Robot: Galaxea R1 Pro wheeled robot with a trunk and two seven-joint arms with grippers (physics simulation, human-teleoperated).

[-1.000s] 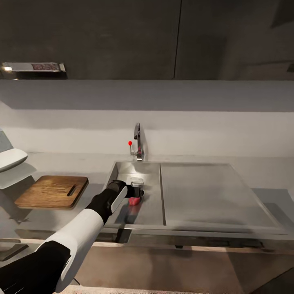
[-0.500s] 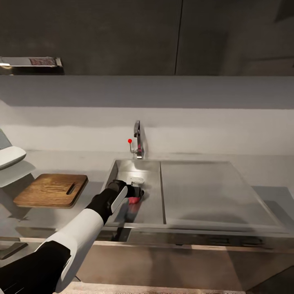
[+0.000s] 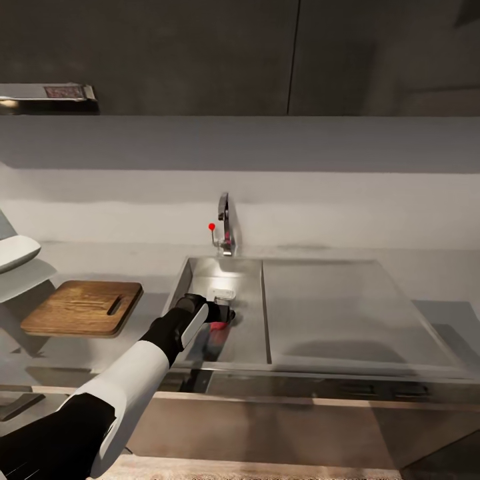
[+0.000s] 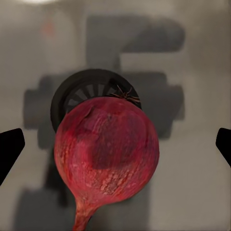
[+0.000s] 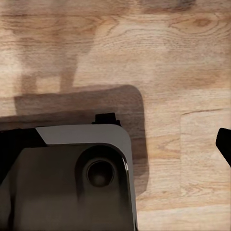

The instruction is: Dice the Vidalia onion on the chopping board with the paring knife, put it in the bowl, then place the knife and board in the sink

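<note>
The pinkish-red Vidalia onion (image 3: 217, 327) (image 4: 106, 149) lies on the floor of the sink (image 3: 243, 280), partly over the round black drain (image 4: 82, 91). My left gripper (image 3: 221, 321) (image 4: 115, 147) hangs just above it, open, with one dark fingertip on each side of the bulb and a gap to it on both sides. The brown chopping board (image 3: 83, 307) rests on the grey countertop (image 3: 153, 267) left of the sink. A white bowl (image 3: 15, 252) is cut by the picture's left edge. The paring knife is out of view. My right gripper (image 5: 115, 144) is open over the wood floor.
The chrome tap (image 3: 225, 230) with its red knob (image 3: 212, 227) stands behind the basin. A flat steel drainboard (image 3: 333, 313) stretches right of it. Black upper cabinets (image 3: 200, 53) hang above. My own grey base (image 5: 67, 178) lies below the right gripper.
The head camera has tilted a little, so the whole picture has slid upward. My left gripper stays over the onion in the sink, still open.
</note>
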